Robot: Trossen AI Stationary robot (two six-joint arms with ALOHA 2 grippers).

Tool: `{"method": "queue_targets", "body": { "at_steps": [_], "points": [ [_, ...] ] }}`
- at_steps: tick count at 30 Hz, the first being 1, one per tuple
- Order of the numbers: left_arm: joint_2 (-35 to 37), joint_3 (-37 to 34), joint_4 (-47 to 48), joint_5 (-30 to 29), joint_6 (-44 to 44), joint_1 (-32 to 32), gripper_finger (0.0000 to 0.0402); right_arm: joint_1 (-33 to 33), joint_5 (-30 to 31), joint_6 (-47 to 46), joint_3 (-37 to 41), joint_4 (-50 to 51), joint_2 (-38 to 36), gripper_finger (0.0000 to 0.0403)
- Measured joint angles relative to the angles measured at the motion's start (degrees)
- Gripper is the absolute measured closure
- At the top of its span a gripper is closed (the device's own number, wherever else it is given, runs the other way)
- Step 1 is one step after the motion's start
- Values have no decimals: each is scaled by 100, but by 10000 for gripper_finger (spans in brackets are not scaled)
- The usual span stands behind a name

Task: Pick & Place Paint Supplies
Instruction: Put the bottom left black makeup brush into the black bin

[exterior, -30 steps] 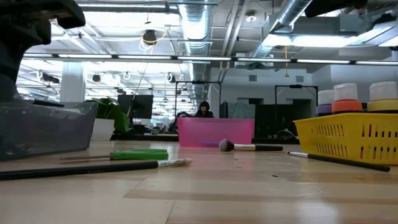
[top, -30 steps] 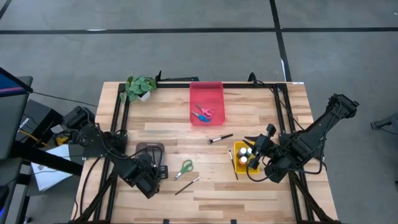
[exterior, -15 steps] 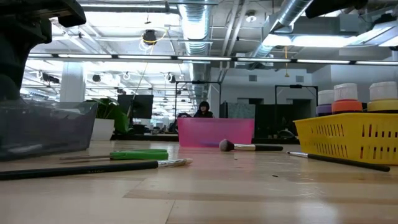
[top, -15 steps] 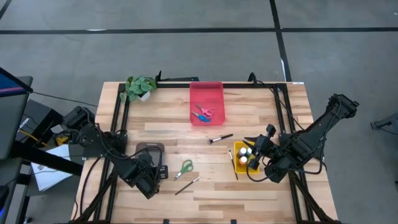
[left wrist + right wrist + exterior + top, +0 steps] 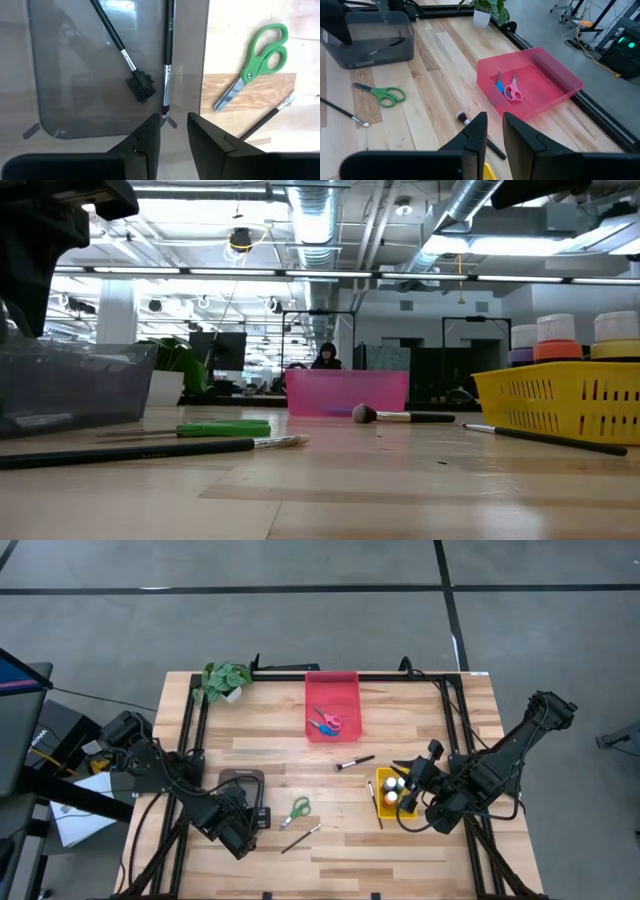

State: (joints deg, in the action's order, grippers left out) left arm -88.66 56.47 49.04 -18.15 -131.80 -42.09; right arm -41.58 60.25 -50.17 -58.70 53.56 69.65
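Note:
My left gripper (image 5: 238, 823) hovers empty above the near end of the grey tray (image 5: 243, 783), fingers close together. Two dark-handled brushes (image 5: 167, 55) lie inside that tray. Green scissors (image 5: 298, 809) and a thin brush (image 5: 300, 837) lie flat on the table to its right. My right gripper (image 5: 418, 777) waits over the yellow tray (image 5: 381, 778), which holds paint bottles (image 5: 395, 790); it is empty, fingers close together. Another brush (image 5: 355, 762) lies mid-table, and one (image 5: 375, 805) lies beside the yellow tray. Pink and blue scissors (image 5: 507, 90) lie in the red tray (image 5: 332, 690).
A small potted plant (image 5: 225, 680) stands at the far left corner. Black frame rails (image 5: 190, 740) run along the table's left, right and far sides. Bare wood lies along the near edge between the arms. A person (image 5: 327, 357) sits far off in the room.
My left gripper has opened a little above the grey tray; nothing on the table has moved.

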Motion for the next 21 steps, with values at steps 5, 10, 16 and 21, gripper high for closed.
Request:
{"method": "queue_targets", "body": {
  "at_steps": [5, 10, 16, 21],
  "points": [
    [164, 0, 2, 2, 519, -50, 309, 0, 0, 0, 0, 0, 0, 346],
    [668, 0, 82, -321, 1107, -185, 309, -1, 0, 2, 0, 1, 0, 346],
    [1562, -2, -444, -908, 3527, -223, 309, 0, 0, 4, 0, 5, 0, 346],
    [2118, -2, -1945, -1042, 6002, -126, 309, 0, 0, 2, 0, 0, 0, 346]
  ]
}}
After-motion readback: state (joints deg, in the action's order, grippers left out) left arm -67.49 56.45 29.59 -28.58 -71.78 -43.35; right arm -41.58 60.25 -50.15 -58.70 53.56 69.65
